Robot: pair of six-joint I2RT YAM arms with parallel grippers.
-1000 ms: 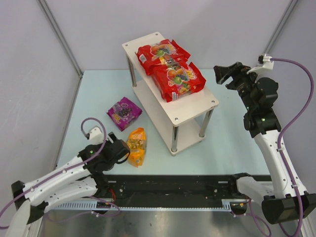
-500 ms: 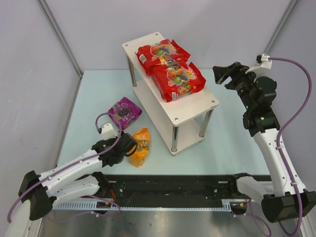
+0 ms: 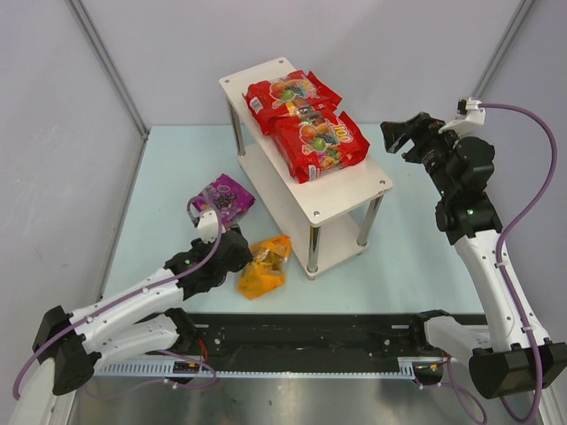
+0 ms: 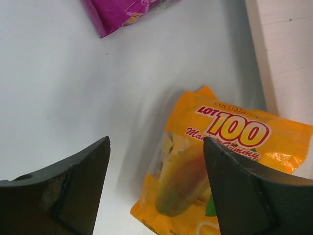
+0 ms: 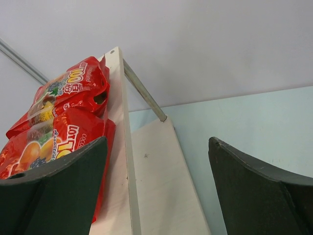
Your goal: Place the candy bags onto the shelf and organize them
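Observation:
Two red candy bags (image 3: pixel 292 96) (image 3: pixel 321 142) lie side by side on the top board of the shelf (image 3: pixel 354 190). On the table left of the shelf are the purple bag (image 3: pixel 223 199) and, nearer, the orange-yellow bag (image 3: pixel 264 266). My left gripper (image 3: pixel 239 255) is open at the orange-yellow bag's left end. In the left wrist view its jaws (image 4: pixel 156 147) straddle part of that bag (image 4: pixel 220 166), which lies flat and is not gripped. My right gripper (image 3: pixel 397 135) hovers open and empty to the right of the shelf. Its wrist view shows the red bags (image 5: pixel 54 142) and the lower board (image 5: pixel 161 181).
A slim metal shelf leg (image 3: pixel 312 252) stands just right of the orange-yellow bag. The purple bag's corner (image 4: pixel 124 12) shows at the top of the left wrist view. Grey walls enclose the table at the back and sides. A black rail (image 3: pixel 310 341) runs along the near edge.
My left arm has reached forward and to the right. The orange-yellow bag has turned and slid toward the shelf leg. The right arm has barely moved.

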